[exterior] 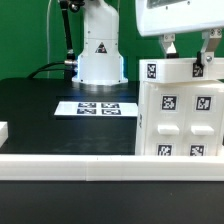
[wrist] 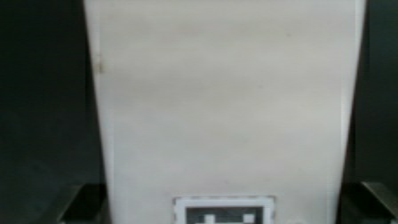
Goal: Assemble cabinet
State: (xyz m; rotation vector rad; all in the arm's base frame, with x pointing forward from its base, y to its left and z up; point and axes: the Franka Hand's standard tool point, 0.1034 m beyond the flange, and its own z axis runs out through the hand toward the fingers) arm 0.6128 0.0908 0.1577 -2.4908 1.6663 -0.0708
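Cabinet (exterior: 180, 115) stands upright on the black table (exterior: 40, 110) at the exterior view's right, just behind the white front rail (exterior: 100, 166) — your gripper (exterior: 187, 55) straddles its top edge, fingers seemingly clamped there, probably to turn its top piece into place.

open black table (exterior: 40, 110) on exterior view's left, cabinet (exterior: 180, 115) blocking right, marker board (exterior: 97, 107) flat between
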